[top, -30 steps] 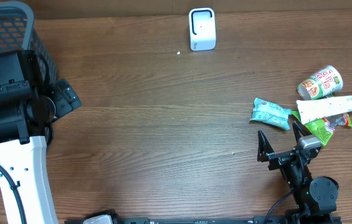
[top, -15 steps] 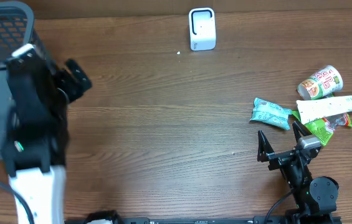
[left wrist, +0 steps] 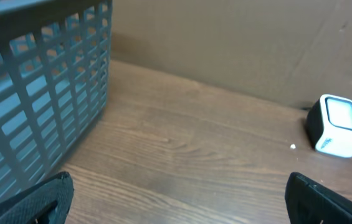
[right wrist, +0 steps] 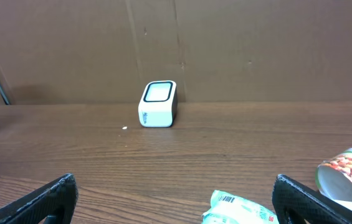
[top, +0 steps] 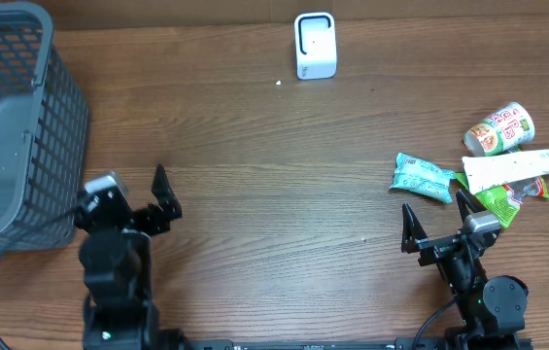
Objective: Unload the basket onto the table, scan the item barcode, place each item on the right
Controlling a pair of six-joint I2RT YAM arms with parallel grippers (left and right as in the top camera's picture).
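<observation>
A teal packet (top: 423, 178) lies at the right of the table, its barcode facing up in the right wrist view (right wrist: 241, 210). The white scanner (top: 315, 45) stands at the far edge, also seen in both wrist views (left wrist: 337, 126) (right wrist: 157, 104). My right gripper (top: 437, 219) rests open just in front of the packet, nothing between its fingers (right wrist: 176, 205). My left gripper (top: 126, 194) is open and empty at the front left, beside the basket, over bare wood (left wrist: 179, 208).
A grey mesh basket (top: 12, 126) fills the far left corner (left wrist: 38, 106). Right of the teal packet lie a printed cup (top: 499, 128) on its side, a white tube (top: 509, 168) and a green packet (top: 500, 202). A cardboard wall backs the table.
My left arm has swung away from the basket and come down a little at the front left of the table. The right arm and the items have not moved.
</observation>
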